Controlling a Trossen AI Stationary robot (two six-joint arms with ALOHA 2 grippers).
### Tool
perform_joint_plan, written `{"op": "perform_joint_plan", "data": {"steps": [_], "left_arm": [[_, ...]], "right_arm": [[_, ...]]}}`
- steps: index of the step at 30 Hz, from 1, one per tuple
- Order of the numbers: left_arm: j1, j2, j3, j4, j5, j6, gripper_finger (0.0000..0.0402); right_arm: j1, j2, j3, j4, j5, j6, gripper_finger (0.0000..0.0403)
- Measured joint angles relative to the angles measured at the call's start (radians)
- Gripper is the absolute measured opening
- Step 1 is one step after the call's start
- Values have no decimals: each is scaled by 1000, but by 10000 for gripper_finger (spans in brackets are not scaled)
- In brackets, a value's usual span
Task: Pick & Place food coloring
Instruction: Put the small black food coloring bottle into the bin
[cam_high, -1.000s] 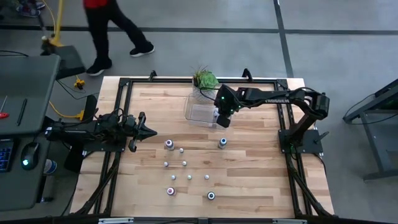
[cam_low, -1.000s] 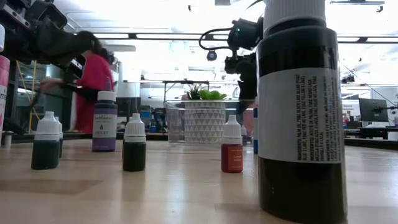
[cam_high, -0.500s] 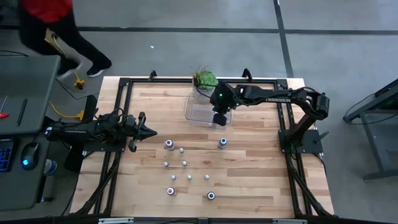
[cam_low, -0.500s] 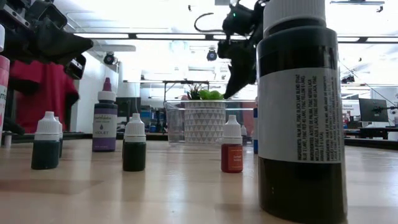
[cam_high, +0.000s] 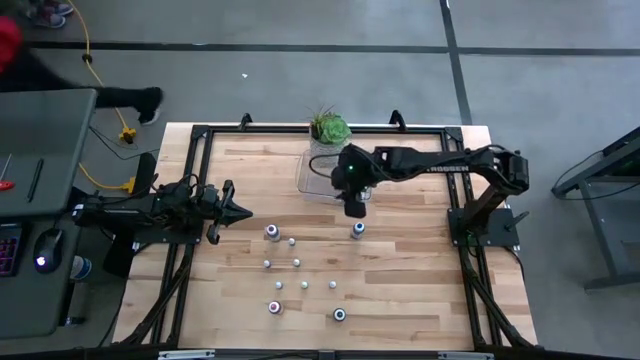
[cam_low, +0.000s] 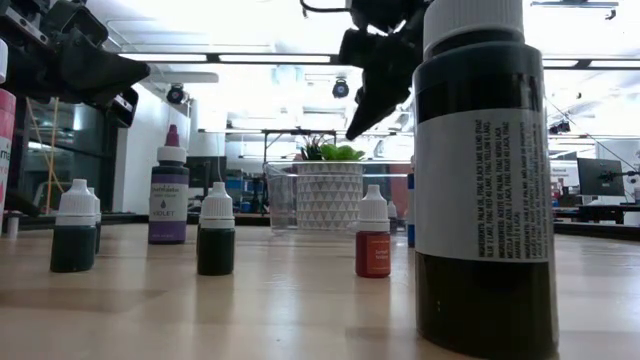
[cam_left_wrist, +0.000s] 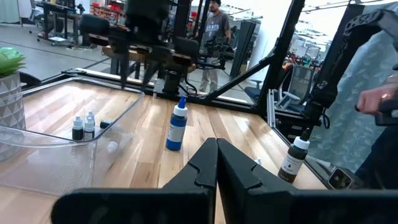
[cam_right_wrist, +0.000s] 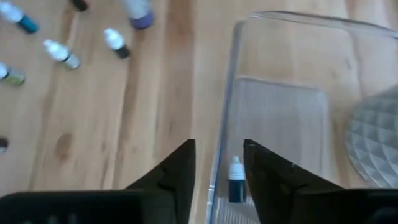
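Observation:
Several small food coloring bottles stand on their bases across the table's middle. Among them are a purple one and a blue one. The clear tray at the far middle holds a few more. My right gripper hangs open above the tray's near wall, pointing down. One small white-capped bottle shows in the tray below the gap between its fingers. My left gripper waits shut, low over the table's left side.
A potted green plant stands just beyond the tray at the far edge. In the low view a large dark bottle stands close to the camera, near the table's front edge. A black frame runs around the table.
My right gripper has risen above the tray and come a little toward the table's near edge, tipping as it went. A person beyond the far left corner has walked off to the left.

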Motion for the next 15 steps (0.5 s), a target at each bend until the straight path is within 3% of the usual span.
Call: {"op": "perform_joint_plan", "data": {"steps": [10, 15], "left_arm": [[0, 0, 0, 0, 0, 0, 0], [0, 0, 0, 0, 0, 0, 0]], "right_arm": [[98, 3, 0, 35, -4, -26, 173], [140, 85, 79, 20, -4, -20, 179]]}}
